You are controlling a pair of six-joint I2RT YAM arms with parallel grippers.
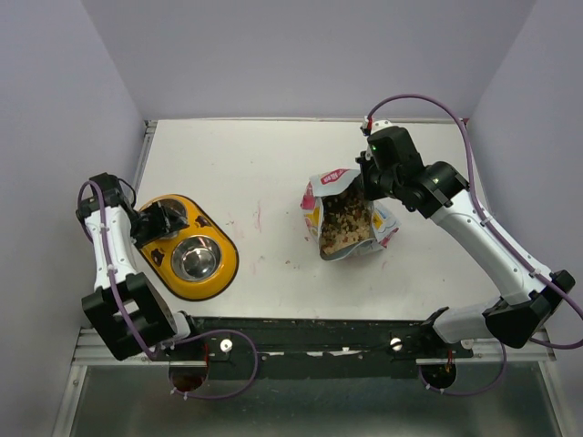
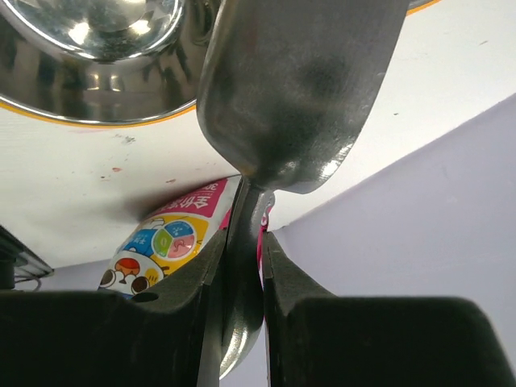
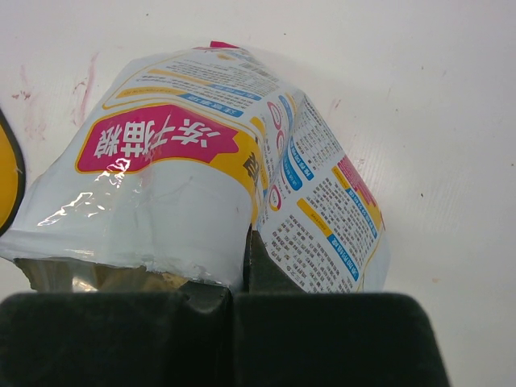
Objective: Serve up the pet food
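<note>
Where the yellow feeder (image 1: 230,264) sits by the left arm's base, its nearer steel bowl (image 1: 196,259) shows bare shiny metal, and the farther one lies under the left gripper (image 1: 162,221). Only the left wrist view reveals that this gripper is clamped on the thin handle of a metal scoop (image 2: 298,89). Farther out on the table (image 1: 264,164), the printed bag (image 1: 387,228) holds the pet food (image 1: 344,223), a brown mass whose long axis runs far to near in the upturned mouth. Overhead shows the kibble; the right wrist view shows just the bag's printed side, with the right gripper (image 3: 242,274) pinched on its rim.
</note>
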